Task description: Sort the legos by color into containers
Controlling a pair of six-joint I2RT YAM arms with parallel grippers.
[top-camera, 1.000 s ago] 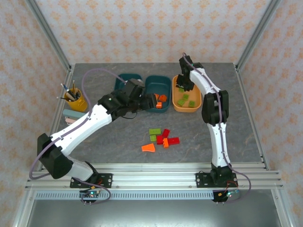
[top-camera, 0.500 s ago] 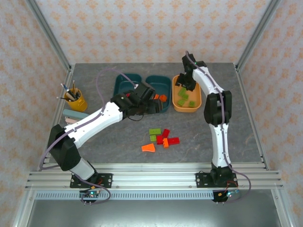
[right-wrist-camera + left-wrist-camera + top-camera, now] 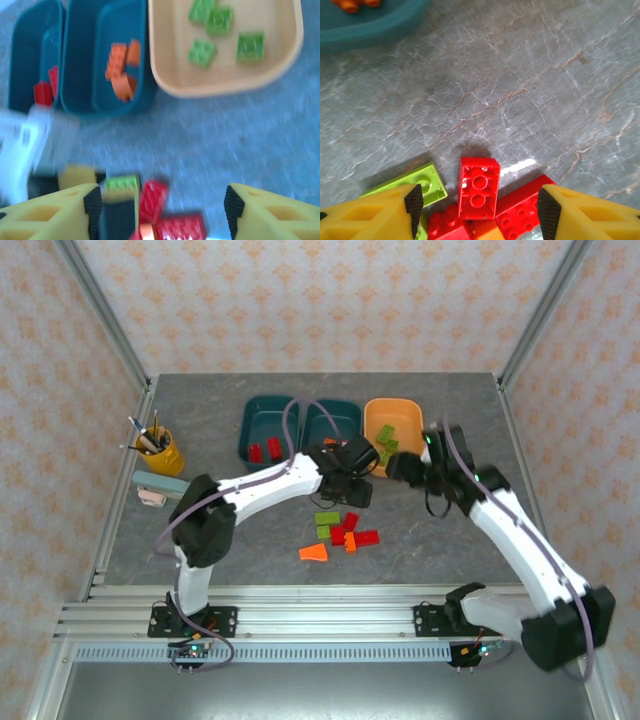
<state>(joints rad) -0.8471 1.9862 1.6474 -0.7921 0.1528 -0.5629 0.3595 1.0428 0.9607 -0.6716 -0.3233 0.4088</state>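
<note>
Evidently the sorting is part done. In the overhead view, upper centre, the left teal tray [image 3: 262, 420] holds red bricks [image 3: 264, 449], the middle teal tray [image 3: 337, 420] orange bricks [image 3: 122, 60], and the orange tray [image 3: 398, 406] light green bricks [image 3: 220, 20] — one colour to each. The unsorted legos [image 3: 342, 530] lie in a loose cluster at frame centre on the table [image 3: 470, 410], with an orange wedge [image 3: 314, 553] at the cluster's lower left.

The left arm reaches long and low from the lower left to the centre, with the left gripper [image 3: 356, 490] poised at the cluster's upper edge. Its wrist view shows the fingers spread wide and empty, straddling a red brick [image 3: 479, 187] that lies beside a green brick [image 3: 422, 181] — judged a line-up for a pick. The right arm bends in from the lower right. The right gripper [image 3: 397, 468] hangs just below the orange tray, jaws wide, nothing held.
</note>
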